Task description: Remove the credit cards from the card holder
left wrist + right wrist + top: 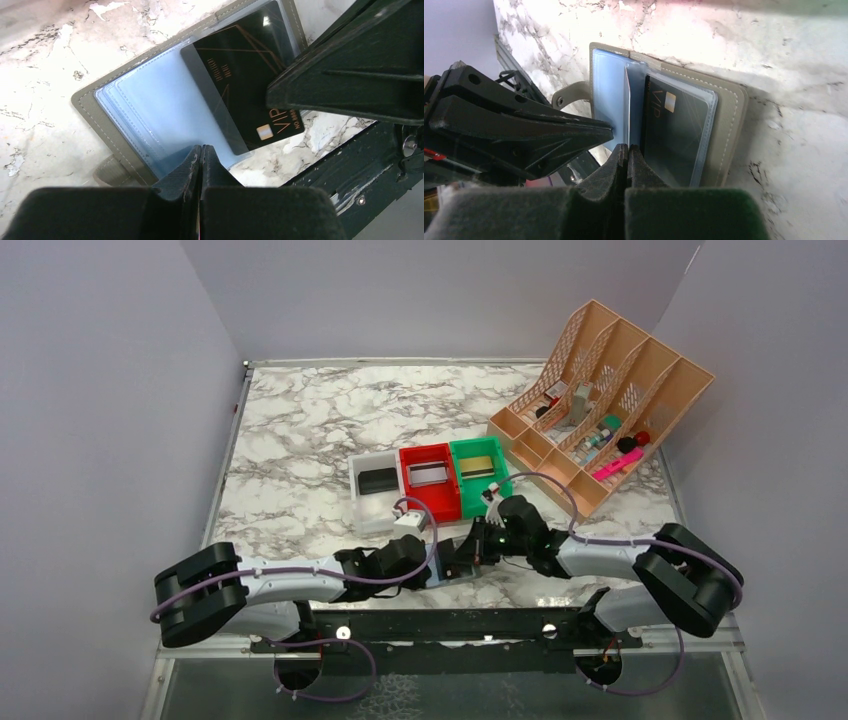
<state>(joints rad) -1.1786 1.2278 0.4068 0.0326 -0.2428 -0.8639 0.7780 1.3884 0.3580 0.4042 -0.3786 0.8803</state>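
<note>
Marble surface (300, 430), grey walls (100, 390), cards (378, 480) in three bins (404, 472)
Card holder (150, 105) is spread at the near edge, credit card (235, 75) inside; left gripper (201, 150) and right gripper (626, 150) are clamped on it

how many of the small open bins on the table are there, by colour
white bin: 1
red bin: 1
green bin: 1
total: 3
</note>
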